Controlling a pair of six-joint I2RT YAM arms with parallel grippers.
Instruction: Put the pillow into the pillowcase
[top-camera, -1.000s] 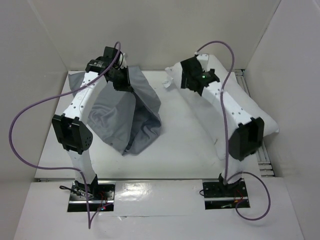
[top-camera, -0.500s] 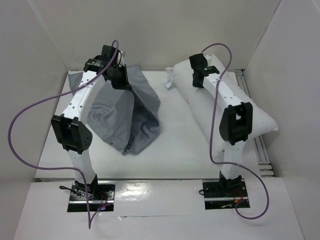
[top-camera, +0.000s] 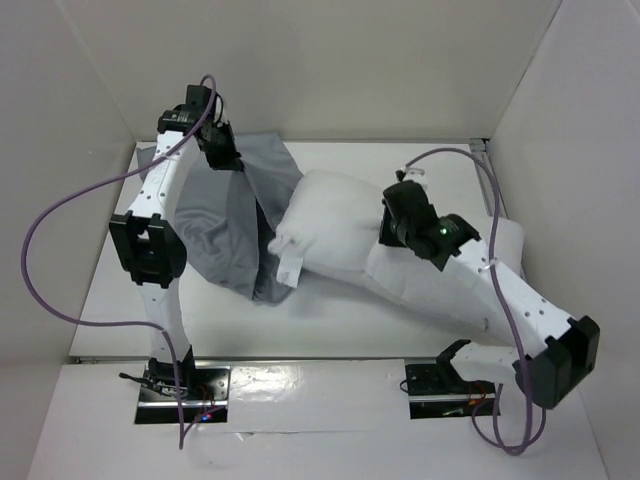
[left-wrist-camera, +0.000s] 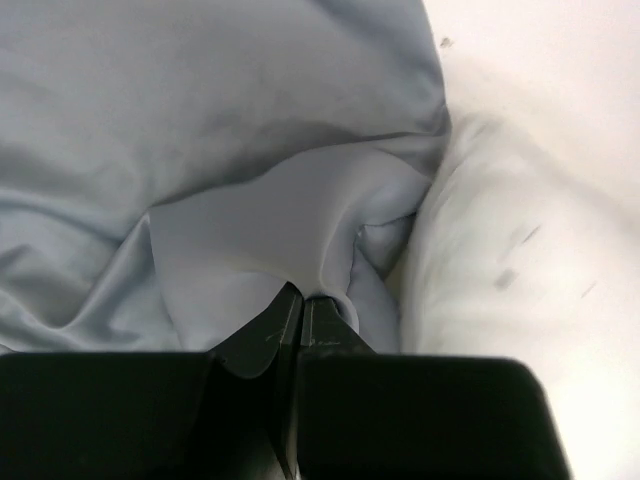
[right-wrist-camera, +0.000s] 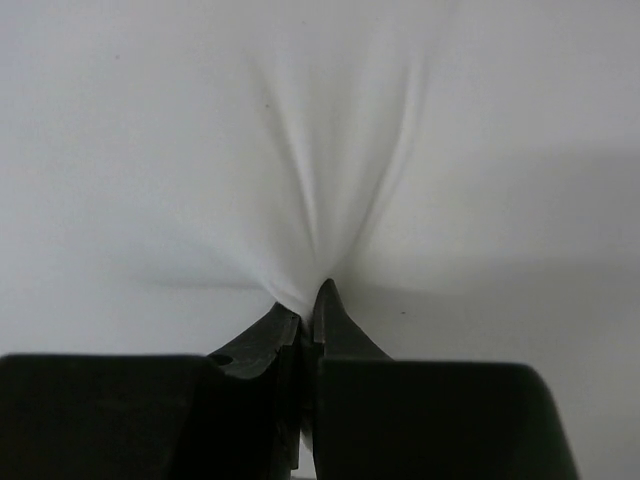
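The bench (top-camera: 330, 165) carries the pillow (top-camera: 335, 240), which lies slantwise across it. The pillowcase (top-camera: 220, 235), grey and wrinkled, sits at the pillow's left end and touches it; whether that end is inside cannot be told. The left hand (left-wrist-camera: 300, 300), behind the pillow's left end, is clamped on a raised pillowcase fold. The right hand (right-wrist-camera: 310, 305), atop the pillow's middle, pinches its white cloth.

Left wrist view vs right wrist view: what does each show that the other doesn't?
Only left wrist: the grey pillowcase, a fold of it pinched in the shut left pincer. Only right wrist: the right pincer, shut on a pucker of pillow fabric. Both: the white pillow, and a closed pincer gripping cloth.
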